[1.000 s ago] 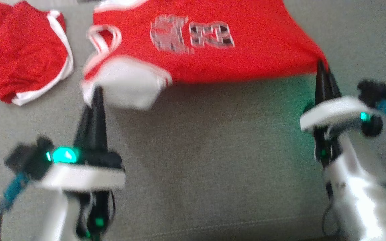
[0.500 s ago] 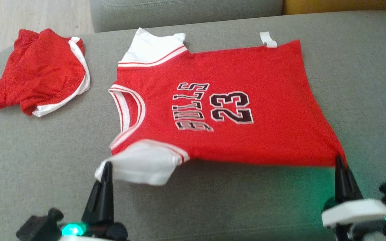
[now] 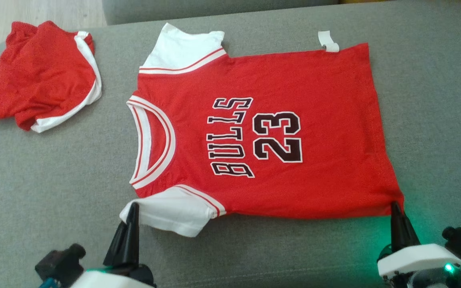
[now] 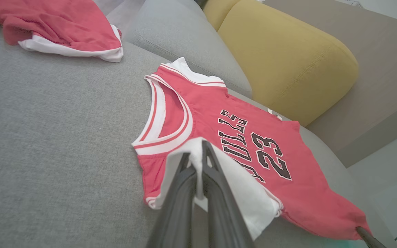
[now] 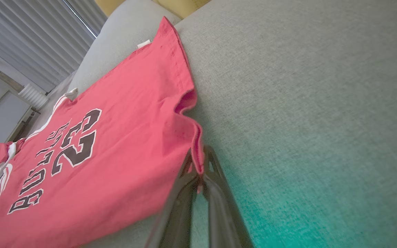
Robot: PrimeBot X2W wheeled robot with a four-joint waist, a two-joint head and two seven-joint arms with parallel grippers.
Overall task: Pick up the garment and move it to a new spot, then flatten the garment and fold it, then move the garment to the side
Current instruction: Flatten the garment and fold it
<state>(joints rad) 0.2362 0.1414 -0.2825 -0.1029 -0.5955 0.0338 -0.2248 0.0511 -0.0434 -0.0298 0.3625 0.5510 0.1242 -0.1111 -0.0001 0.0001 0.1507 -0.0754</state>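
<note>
Lying spread face up on the grey sofa seat (image 3: 54,180), the red jersey (image 3: 326,120) you are working with sits in the middle of the head view, its white-trimmed neckline (image 3: 152,144) towards your robot's left and its hem towards the right. You can read "BULLS" and "23" in black print across the chest. Most of the cloth rests flat on the seat; the near edge runs taut between the 2 hands and lifts a little at the sleeve.

Your left hand (image 3: 133,206) is closed tight on the near white sleeve (image 3: 178,214), and the left wrist view shows white cloth pinched between its 2 dark fingers. Your right hand (image 3: 395,205) is likewise clamped on the near hem corner (image 3: 392,194), with a fold of red cloth caught between its fingers in the right wrist view.

The far white sleeve (image 3: 182,48) lies flat, and a small white tag (image 3: 328,40) sticks out at the far hem corner. Well apart to the left, crumpled red shorts (image 3: 34,76) with white trim lie on the same seat. Green light tints the seat beside your right hand. Beyond the seat, a yellow cushion (image 4: 288,62) shows in the left wrist view.
</note>
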